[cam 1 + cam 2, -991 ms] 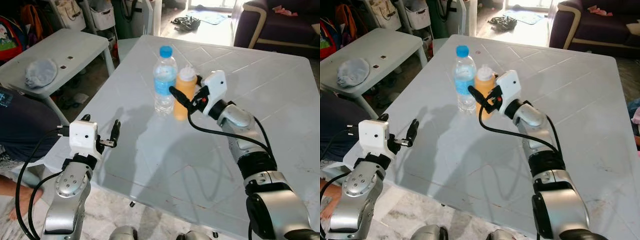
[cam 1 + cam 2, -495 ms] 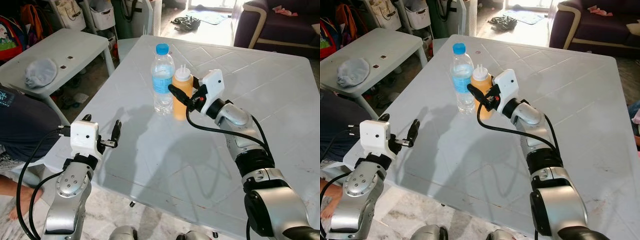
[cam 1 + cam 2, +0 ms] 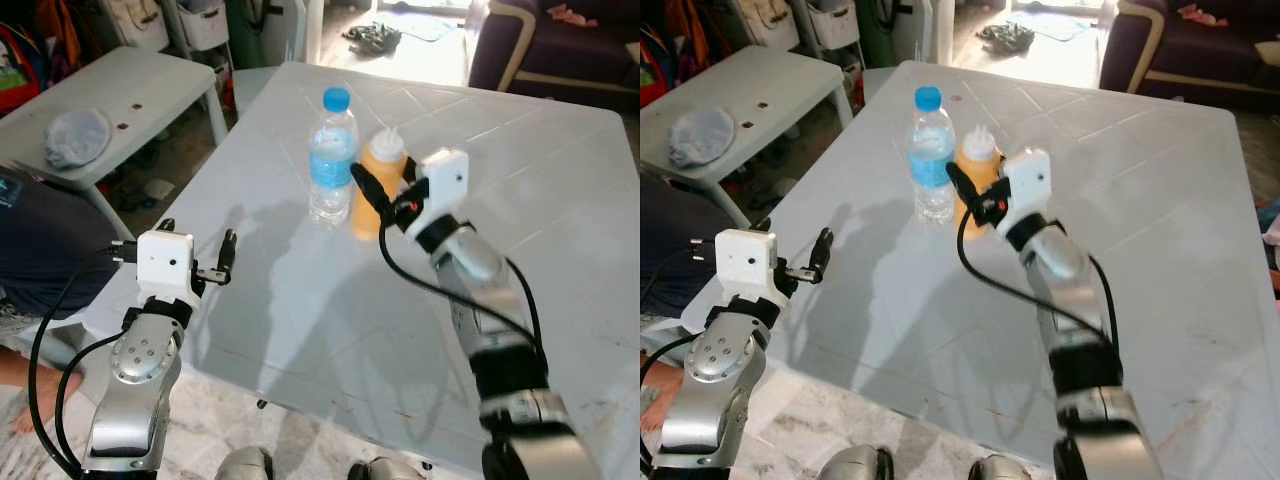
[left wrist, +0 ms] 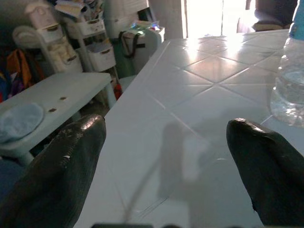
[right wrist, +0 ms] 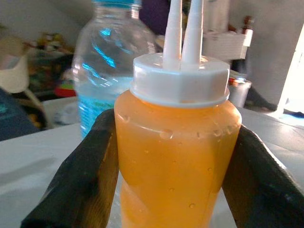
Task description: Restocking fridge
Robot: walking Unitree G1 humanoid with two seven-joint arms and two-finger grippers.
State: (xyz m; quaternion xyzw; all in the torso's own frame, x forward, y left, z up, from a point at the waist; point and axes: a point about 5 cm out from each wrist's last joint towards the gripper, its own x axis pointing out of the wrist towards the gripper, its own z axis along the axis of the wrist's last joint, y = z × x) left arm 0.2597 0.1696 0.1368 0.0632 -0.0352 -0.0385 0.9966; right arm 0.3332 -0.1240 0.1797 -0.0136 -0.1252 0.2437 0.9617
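Observation:
An orange squeeze bottle [image 3: 379, 188] with a white twin-nozzle cap stands on the white table [image 3: 540, 150], touching a clear water bottle [image 3: 330, 155] with a blue cap and label on its left. My right gripper [image 5: 175, 166] reaches in from the right. Its fingers [image 5: 88, 175] press both sides of the orange bottle. One black finger [image 3: 364, 185] shows in front of the bottle. My left gripper [image 3: 197, 246] hovers open at the table's near left edge, holding nothing. The water bottle [image 4: 289, 80] lies far ahead of it.
A second white table [image 3: 150, 85] at the left carries a grey cloth [image 3: 72, 135]. A person in dark clothing [image 3: 40, 250] sits close by my left arm. A dark sofa [image 3: 560, 40] stands behind the table, with storage shelves at the back left.
The whole view has shifted a little and my right forearm is now blurred. My right gripper stays around the orange bottle. My left arm has hardly moved.

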